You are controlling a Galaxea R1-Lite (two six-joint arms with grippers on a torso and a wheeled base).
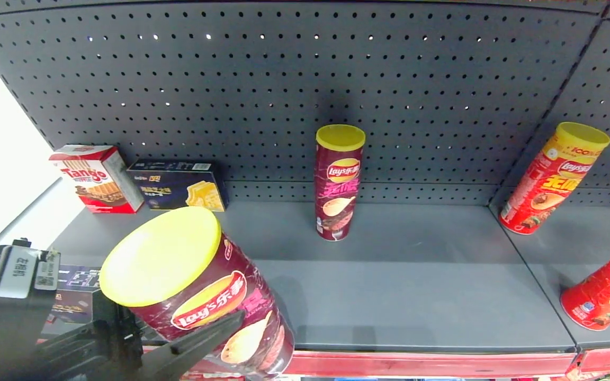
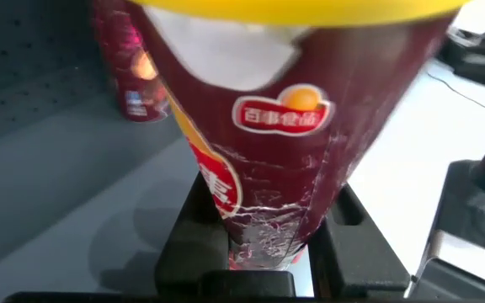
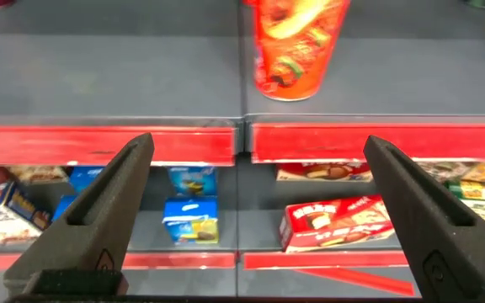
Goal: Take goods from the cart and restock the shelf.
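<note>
Head view: the left gripper (image 1: 178, 338) is closed around the lower body of the maroon chip can (image 1: 199, 286). This can is nearer the front and more to the left than the standing can (image 1: 338, 182) on the shelf (image 1: 416, 286). Its long axis is tilted, with the yellow lid (image 1: 160, 254) leaning away from the standing can. I judge it must travel inward and be set upright. The right gripper (image 3: 259, 145) is spread wide and holds nothing.

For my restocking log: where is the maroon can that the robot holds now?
In the head view, the maroon can sits low on the left in the left gripper, at the front of the shelf, before the dark blue box.
</note>
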